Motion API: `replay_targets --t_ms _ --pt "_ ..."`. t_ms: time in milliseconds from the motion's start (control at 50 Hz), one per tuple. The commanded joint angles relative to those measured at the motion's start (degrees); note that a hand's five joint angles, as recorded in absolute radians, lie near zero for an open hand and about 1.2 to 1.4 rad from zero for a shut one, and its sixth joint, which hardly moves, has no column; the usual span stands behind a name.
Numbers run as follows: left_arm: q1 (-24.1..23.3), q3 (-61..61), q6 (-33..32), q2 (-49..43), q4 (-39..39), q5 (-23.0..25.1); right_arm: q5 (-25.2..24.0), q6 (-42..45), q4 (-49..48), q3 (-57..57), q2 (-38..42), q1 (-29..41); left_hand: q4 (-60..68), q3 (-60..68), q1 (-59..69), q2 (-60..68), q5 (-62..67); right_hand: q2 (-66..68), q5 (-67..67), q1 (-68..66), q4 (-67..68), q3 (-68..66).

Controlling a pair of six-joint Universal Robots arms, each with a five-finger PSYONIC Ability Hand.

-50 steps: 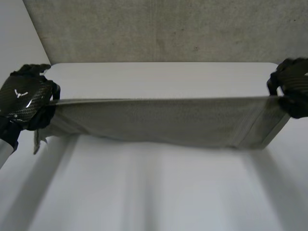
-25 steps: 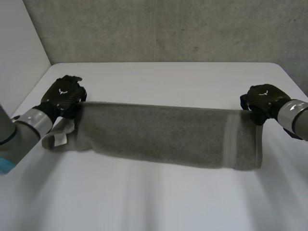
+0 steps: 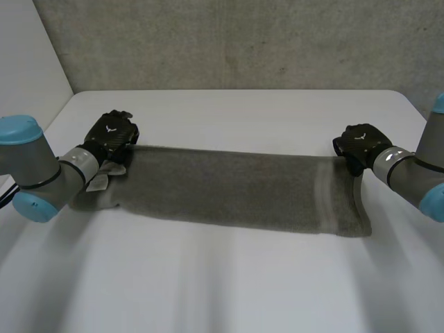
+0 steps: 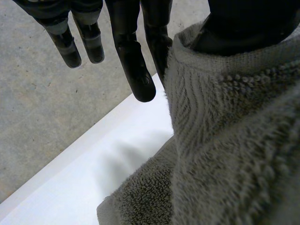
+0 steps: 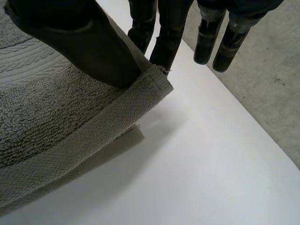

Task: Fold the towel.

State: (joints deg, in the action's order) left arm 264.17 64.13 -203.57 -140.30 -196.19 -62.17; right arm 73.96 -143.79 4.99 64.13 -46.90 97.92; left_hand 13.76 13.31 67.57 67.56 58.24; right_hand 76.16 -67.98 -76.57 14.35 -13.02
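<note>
Since a second ago, finds the towel lowered from a taut hanging span onto the white table, with both arms reaching further forward. Places it now as a long doubled band across the table's middle, running from near the left edge to near the right edge and well short of the far edge.

Records the left hand clamped on the band's far left corner and the right hand clamped on its far right corner. Confirms in the right wrist view a thumb pressed on top of the hemmed corner, with straight fingers beneath and cloth pinched between. Confirms in the left wrist view a thumb wrapped in cloth, one finger against the fold, the others straight and clear of it.

Judges the cloth soft, limp, light, thick-piled, neither slippery nor fragile. Expects sag wherever unsupported. Recommends a hold at the corners, both layers together.

Takes from the head view the full length, a bunched end beside the left hand and a paler stripe near the right end. Takes from the right wrist view what the head view hides: a lower layer peeking out under the top hem, edges not quite aligned. Cannot tell the same at the left corner.
</note>
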Motion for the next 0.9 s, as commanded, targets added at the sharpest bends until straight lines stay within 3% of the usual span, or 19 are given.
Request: replay_targets --t_ms 20,80,100,120,140,160,180,560,640,780,900 --pt "0.03 -0.23 -0.08 -0.06 -0.07 -0.06 0.83 0.0 -1.65 -1.72 2.33 0.78 -3.76 -3.31 -10.03 -10.02 -10.7 3.84 -2.02 -3.43 -4.35 3.02" --pt "0.03 -0.14 -0.08 -0.15 -0.07 -0.23 1.97 0.08 -2.35 -2.16 3.13 1.4 -3.76 -3.31 -26.32 -26.31 -26.99 3.84 -2.02 -3.43 -4.35 3.02" --pt "0.03 -0.14 -0.08 -0.15 -0.07 -0.23 1.98 0.08 -2.35 -2.17 3.13 1.4 -3.76 -3.31 -26.41 -26.39 -27.07 3.84 -2.02 -3.43 -4.35 3.02" --pt "0.03 -0.06 -0.08 -0.24 -0.07 -0.75 2.68 0.26 -2.62 -2.17 3.39 1.75 -3.76 -3.31 -34.73 -34.72 -35.4 -21.08 22.9 21.49 -4.35 3.02" --pt "0.03 -0.05 -0.08 -0.15 -0.07 -1.72 3.47 0.35 -2.88 -2.17 3.48 2.01 -3.76 -3.31 -44.64 -44.63 -45.31 -54.3 56.13 54.71 -4.35 3.02" --pt "0.03 -0.05 -0.08 -0.15 -0.07 -1.73 3.47 0.35 -2.88 -2.17 3.48 2.02 -3.76 -3.31 -44.74 -44.73 -45.41 -54.63 56.46 55.04 -4.35 3.02" --pt "0.03 0.03 -0.08 0.03 -0.07 -2.86 4.34 0.35 -3.06 -2.17 3.48 2.19 -3.76 -3.31 -54.9 -54.89 -55.57 -66.16 67.98 66.57 -4.35 3.02" --pt "0.99 1.26 -1.84 9.95 0.63 -11.66 6.73 -5.1 -15.8 3.8 -10.65 3.25 -3.76 -3.31 -56.35 -56.33 -57.01 -66.16 67.98 66.57 -4.35 3.02" --pt "1.88 2.41 -2.01 11.19 0.37 -10.43 6.73 -5.19 -15.1 7.59 -14.97 3.25 -3.76 -3.31 -56.52 -56.5 -57.18 -66.16 67.98 66.57 -4.35 3.02" --pt "2.14 1.62 -2.54 6.37 -0.07 -3.76 6.55 -5.36 -14.84 19.87 -23.66 3.86 -3.76 -3.31 -56.01 -56.0 -56.68 -66.16 67.98 66.57 -4.35 3.02" --pt "1.96 0.21 -2.36 4.68 0.28 -4.45 6.46 -5.36 -14.66 26.82 -28.23 3.51 -3.76 -3.31 -55.18 -55.16 -55.84 -66.16 67.98 66.57 -4.35 3.02"
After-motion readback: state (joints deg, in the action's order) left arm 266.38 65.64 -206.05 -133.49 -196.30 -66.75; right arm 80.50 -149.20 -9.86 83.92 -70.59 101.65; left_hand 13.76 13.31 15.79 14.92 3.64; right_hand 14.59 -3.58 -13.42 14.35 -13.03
